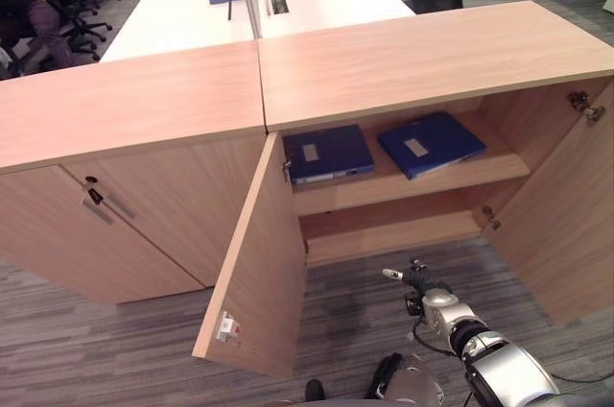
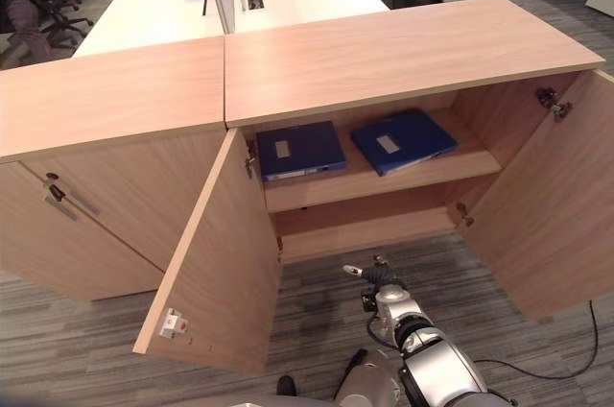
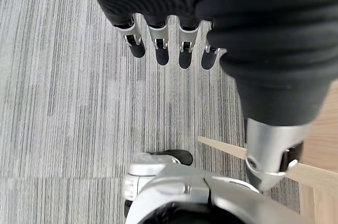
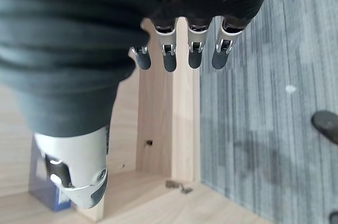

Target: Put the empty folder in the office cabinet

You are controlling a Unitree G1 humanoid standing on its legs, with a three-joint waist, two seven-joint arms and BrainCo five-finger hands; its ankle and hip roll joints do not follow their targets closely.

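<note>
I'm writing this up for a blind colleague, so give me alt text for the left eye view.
Two blue folders lie flat side by side on the upper shelf of a wooden office cabinet with both doors open. The robot's right hand hangs low in front of it, holding nothing.

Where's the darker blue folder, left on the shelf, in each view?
Left eye view: dark blue flat folder, centre, left on the shelf.
Right eye view: same spot, centre.
Left wrist view: not in it.
Right wrist view: blue corner beside the thumb, possibly it.
Shared landmark: light wooden cabinet.
</note>
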